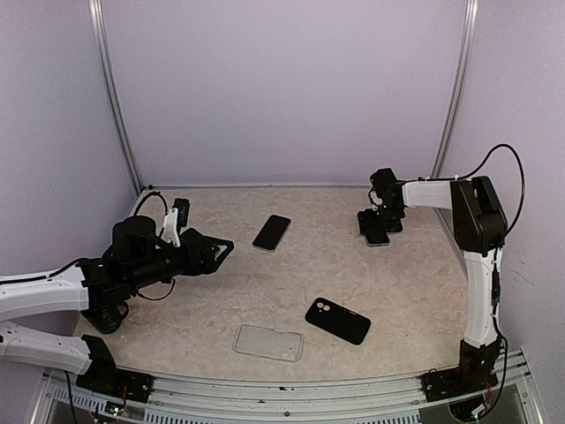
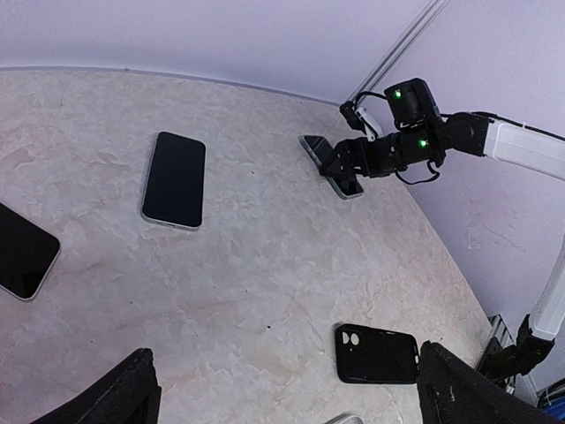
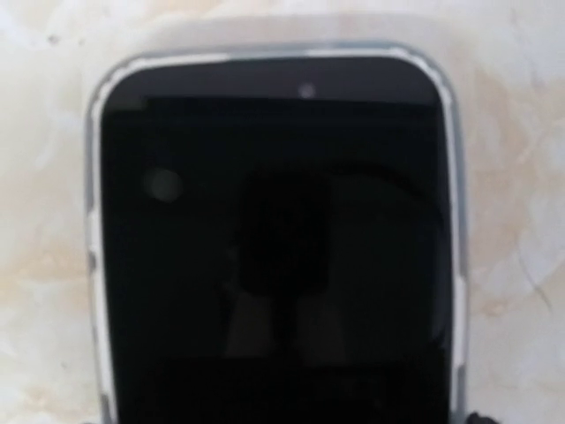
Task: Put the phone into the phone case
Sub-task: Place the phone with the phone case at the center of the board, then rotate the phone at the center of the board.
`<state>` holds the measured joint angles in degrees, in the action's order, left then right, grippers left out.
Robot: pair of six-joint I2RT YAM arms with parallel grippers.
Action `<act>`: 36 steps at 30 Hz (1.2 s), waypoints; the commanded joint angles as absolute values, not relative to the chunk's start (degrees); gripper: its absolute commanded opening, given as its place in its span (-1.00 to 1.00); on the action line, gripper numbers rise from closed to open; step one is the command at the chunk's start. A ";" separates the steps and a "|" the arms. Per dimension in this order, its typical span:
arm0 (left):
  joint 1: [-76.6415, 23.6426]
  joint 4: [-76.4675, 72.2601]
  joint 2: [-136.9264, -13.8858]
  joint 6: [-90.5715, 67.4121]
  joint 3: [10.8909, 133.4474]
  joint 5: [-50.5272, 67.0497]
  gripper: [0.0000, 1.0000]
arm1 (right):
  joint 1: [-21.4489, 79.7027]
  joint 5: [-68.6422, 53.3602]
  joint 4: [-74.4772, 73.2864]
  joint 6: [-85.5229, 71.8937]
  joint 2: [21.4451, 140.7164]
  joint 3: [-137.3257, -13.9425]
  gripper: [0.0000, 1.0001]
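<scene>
Phone (image 1: 378,239) lies on the counter (image 1: 406,291) far right, straight under the right tool (image 1: 381,223), long axis running near to far; whether that tool grips it I cannot tell. Left tool (image 1: 221,252) gapes empty, well apart. Black case (image 1: 337,321) waits nearer.

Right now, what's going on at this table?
The right gripper is down over a phone at the far right of the table; whether it grips it is unclear. The left gripper hangs open above the left side, holding nothing. A second phone lies mid-table, and a black case and a clear case lie nearer the front.
</scene>
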<state>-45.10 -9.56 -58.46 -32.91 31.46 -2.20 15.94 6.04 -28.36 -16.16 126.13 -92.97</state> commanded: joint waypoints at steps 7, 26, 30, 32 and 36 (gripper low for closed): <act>-45.44 -9.41 -57.92 -32.01 33.07 -2.88 0.98 | 15.29 6.16 -27.08 -16.09 124.51 -93.38 0.85; -45.61 -9.68 -59.26 -31.73 33.15 -3.23 0.98 | 18.24 7.32 -23.42 -9.02 106.28 -83.44 0.99; -45.62 -9.04 -60.51 -31.99 34.01 -3.84 0.98 | 20.87 7.77 -23.69 -8.68 103.20 -82.02 0.99; -45.62 -8.27 -61.31 -32.28 34.75 -4.71 0.98 | 22.50 8.39 -23.64 -8.78 102.11 -81.39 0.99; -45.54 -5.70 -63.50 -32.59 37.24 -7.28 0.98 | 25.81 9.34 -23.53 -10.04 100.34 -80.33 0.99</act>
